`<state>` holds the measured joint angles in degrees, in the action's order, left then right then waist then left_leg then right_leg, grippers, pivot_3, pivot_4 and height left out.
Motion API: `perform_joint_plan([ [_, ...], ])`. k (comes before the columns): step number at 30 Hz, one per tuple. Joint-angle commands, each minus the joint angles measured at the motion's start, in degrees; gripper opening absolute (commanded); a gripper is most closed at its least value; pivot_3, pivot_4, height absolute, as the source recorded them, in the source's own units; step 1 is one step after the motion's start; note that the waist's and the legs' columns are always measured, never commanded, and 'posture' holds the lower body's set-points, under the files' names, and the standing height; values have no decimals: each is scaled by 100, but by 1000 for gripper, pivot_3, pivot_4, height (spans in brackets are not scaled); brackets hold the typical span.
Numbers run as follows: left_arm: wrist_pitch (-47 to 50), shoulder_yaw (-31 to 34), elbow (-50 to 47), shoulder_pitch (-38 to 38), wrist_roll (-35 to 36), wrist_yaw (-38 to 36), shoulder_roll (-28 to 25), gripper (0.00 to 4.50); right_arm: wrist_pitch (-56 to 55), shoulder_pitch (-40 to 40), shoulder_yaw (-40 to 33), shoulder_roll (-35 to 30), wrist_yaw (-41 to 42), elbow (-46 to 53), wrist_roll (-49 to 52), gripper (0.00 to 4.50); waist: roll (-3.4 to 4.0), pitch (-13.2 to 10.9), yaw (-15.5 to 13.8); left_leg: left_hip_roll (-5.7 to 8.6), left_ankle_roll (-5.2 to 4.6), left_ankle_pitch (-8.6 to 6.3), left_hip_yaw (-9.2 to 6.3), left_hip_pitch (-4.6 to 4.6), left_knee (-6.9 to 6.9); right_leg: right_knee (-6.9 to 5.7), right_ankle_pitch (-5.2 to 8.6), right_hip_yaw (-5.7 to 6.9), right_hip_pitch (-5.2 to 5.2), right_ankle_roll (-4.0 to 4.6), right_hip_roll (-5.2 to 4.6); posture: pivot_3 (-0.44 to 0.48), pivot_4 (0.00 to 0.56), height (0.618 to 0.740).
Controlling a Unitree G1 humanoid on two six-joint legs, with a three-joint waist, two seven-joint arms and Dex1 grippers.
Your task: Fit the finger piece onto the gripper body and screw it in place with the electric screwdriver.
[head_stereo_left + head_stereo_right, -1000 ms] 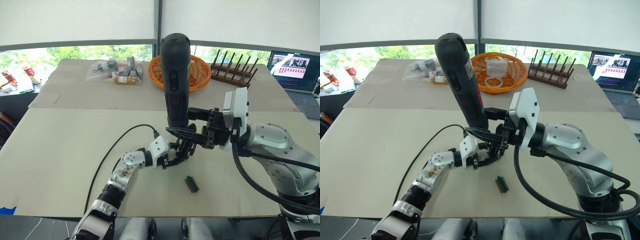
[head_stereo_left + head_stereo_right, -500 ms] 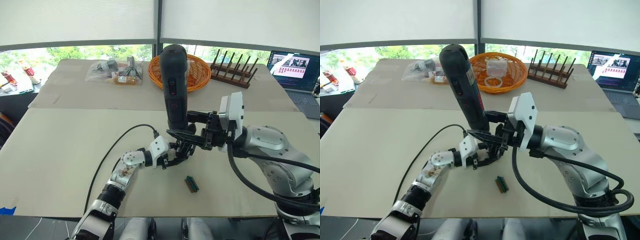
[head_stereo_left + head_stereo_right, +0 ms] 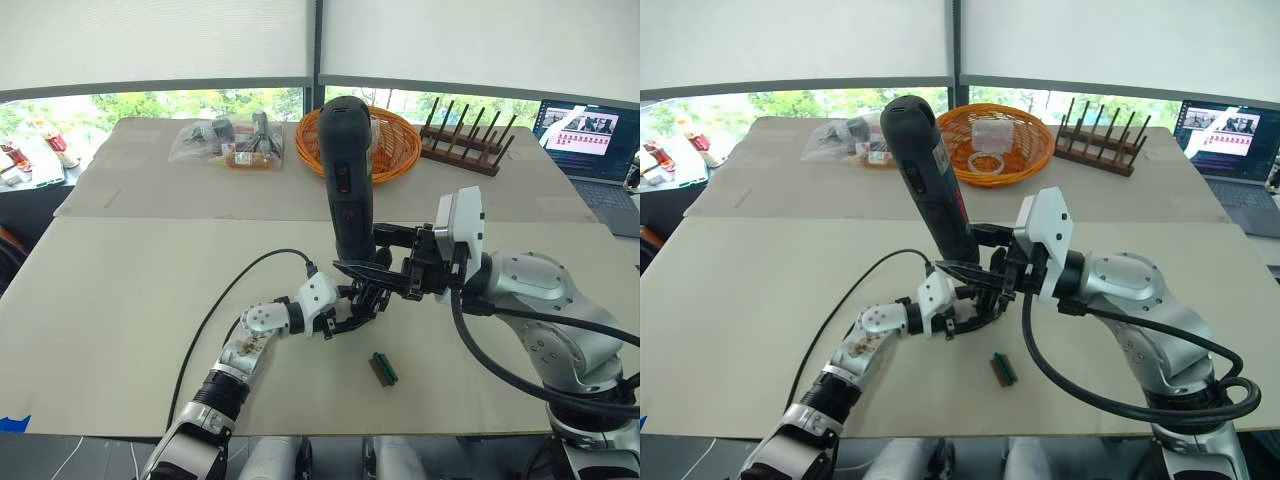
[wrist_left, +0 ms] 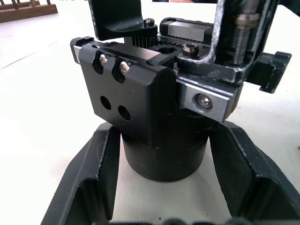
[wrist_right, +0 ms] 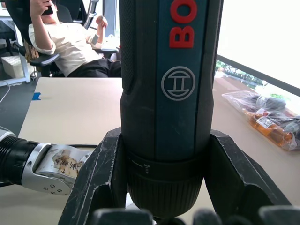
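from the head camera i see my right gripper clamped around the lower barrel of the electric screwdriver, which stands nearly upright with its butt end high over the table and its tip down at the gripper body. my left gripper lies low on the table, its two fingers closed on that body's round base. a small green-and-brown block sits on the table just in front of them, apart from both. behind are an orange basket, a wooden rack, a clear bag of parts and a laptop.

in the left wrist view the gripper body stands upright on its cylindrical base, pinched between my left fingers. i cannot tell the finger piece from the bracket parts on top.

in the right wrist view the electric screwdriver is squeezed between my right fingers; a seated person is in the background.
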<state>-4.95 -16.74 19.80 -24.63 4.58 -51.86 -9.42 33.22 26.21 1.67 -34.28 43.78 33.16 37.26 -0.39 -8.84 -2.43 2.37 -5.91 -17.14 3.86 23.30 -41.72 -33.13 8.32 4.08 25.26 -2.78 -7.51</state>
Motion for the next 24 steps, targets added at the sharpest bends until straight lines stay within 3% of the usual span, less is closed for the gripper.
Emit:
perform_joint_plan([
  [1, 100, -164, 9, 145, -64, -17, 31, 2307, -229, 57, -145, 32, 50, 158, 50, 1891, 0, 0, 0, 0, 0, 0, 0, 0, 0, 0, 0, 0, 0, 0, 0, 0, 150, 740],
  [24, 118, -171, -41, 150, -51, -3, 10, 2307, -571, -523, -134, 292, 8, 5, -324, 1891, 0, 0, 7, 0, 1, -2, 0, -2, 1, 1, 0, 1, -1, -1, 2, 0, 150, 740],
])
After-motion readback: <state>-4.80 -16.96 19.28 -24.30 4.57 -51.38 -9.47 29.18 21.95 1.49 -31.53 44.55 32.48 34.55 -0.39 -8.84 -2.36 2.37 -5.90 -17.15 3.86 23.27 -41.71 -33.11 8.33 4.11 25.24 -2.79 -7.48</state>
